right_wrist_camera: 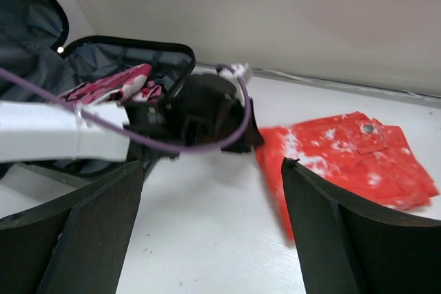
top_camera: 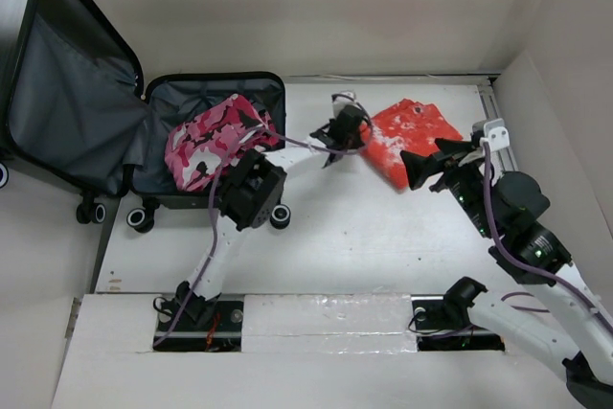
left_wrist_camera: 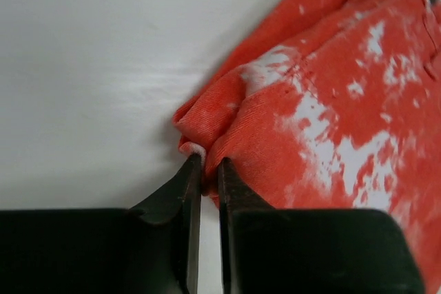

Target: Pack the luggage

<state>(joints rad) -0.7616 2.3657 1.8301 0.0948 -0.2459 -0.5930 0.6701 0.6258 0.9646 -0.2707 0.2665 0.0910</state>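
The luggage [top_camera: 67, 112] lies open at the far left, grey lining showing, its lid [right_wrist_camera: 27, 18] raised. A pink camouflage garment [top_camera: 206, 141] lies in its lower half [right_wrist_camera: 131, 60]. A folded red-and-white garment [top_camera: 412, 136] rests on the table to its right. My left gripper [top_camera: 347, 133] is shut on that garment's left corner [left_wrist_camera: 207, 142], pinching a fold of cloth between the fingertips [left_wrist_camera: 195, 170]. My right gripper [top_camera: 421, 171] hovers open just right of the red garment's [right_wrist_camera: 344, 149] near edge, holding nothing.
A white wall runs along the table's far side. A partition [top_camera: 565, 93] stands at the right. The suitcase's caster wheels [top_camera: 142, 218] sit near the table's left edge. Bare white tabletop [top_camera: 364, 237] lies between the arms.
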